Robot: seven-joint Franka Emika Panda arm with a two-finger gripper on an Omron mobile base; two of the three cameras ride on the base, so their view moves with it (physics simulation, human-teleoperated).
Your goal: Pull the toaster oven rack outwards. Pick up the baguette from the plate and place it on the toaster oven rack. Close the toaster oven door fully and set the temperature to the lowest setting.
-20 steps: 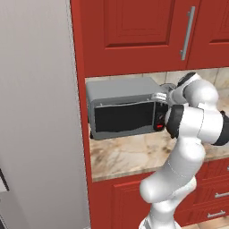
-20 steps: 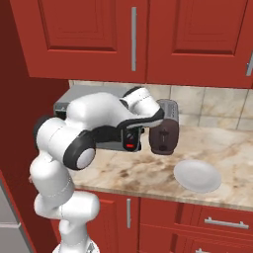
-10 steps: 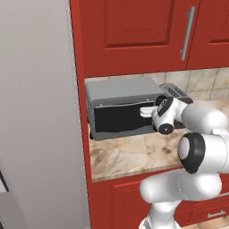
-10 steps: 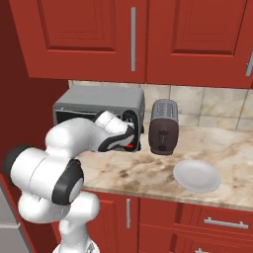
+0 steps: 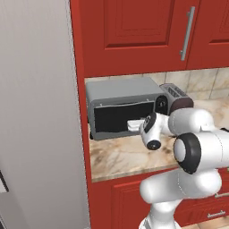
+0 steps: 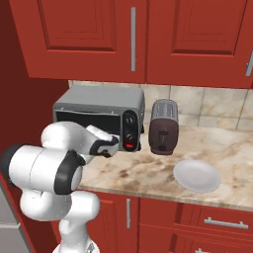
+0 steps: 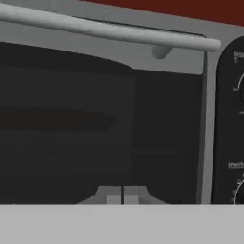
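Jaws pressed together, empty, facing door (image 7: 95, 124).
Gripper (image 7: 123, 194) low; handle (image 7: 109, 31) above, knobs (image 6: 130, 129) right. Push flat until fully seated.

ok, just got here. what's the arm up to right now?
The arm has its claw shut, right up against the toaster oven, facing the dark glass door below its handle bar. The door looks closed. The plate on the counter to the right sits bare, with the slot toaster between it and the oven. The claw holds nothing.
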